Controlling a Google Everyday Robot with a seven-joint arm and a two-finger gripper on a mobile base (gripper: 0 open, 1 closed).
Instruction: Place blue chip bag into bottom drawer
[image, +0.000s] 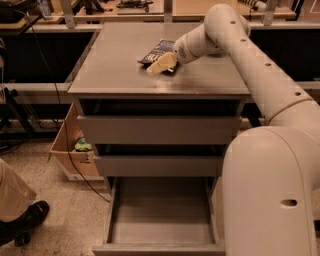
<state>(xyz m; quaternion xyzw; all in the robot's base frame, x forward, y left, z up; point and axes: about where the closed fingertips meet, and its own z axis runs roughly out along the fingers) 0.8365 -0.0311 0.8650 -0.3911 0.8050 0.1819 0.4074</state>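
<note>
On top of the cabinet (125, 75), near the middle, the bag (158, 49) is lying flat, dark blue with white lettering facing up. The gripper (162, 63) is reaching in from the right and pointing down and to the left, its tan tip sitting over the bag's near edge. From this angle I cannot tell how wide the gripper is spread, nor whether it is gripping the bag or only held over it.

The arm (270, 80) is stretching from the wide cream base (270, 195) at the lower right, up and across the cabinet's right side to the gripper.

Below the top, the two upper drawers (160, 129) are sitting nearly closed, each showing a dark gap above its grey front. The bottom drawer (160, 220) is standing pulled out toward the camera, showing its grey floor, well apart from the bag above.

Left of the cabinet, a cardboard box (67, 150) is resting on the speckled floor with something green (82, 146) inside. At the lower left edge, a person's dark shoe (25, 220) is showing.
</note>
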